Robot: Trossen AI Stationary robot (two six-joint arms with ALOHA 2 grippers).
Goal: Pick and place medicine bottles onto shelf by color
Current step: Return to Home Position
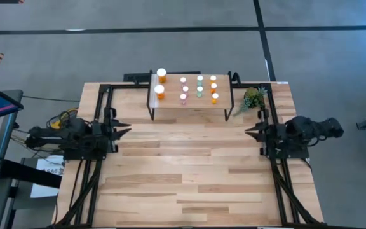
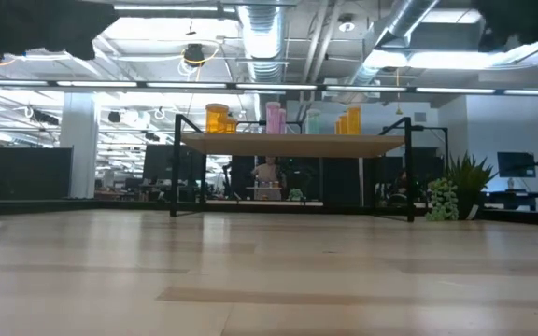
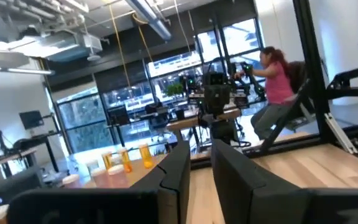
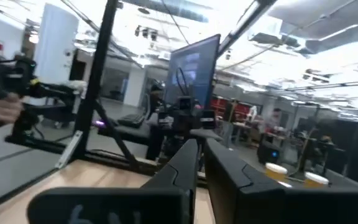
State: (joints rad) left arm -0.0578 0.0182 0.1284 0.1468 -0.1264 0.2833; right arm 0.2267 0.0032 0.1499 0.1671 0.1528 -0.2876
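medicine bottles (image 1: pixel 185 89) all stand on the shelf (image 1: pixel 189 109) at the table's far side. park the left gripper (image 1: pixel 124 131) at the left edge and the right gripper (image 1: pixel 250 131) at the right, both with jaws together and empty, and swing clear of the shelf legs.

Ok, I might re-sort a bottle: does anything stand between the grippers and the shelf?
Nothing visible. Bare table separates the left gripper and right gripper from the shelf holding the bottles. The plant stands off the shelf's right end, not across the right gripper's path.
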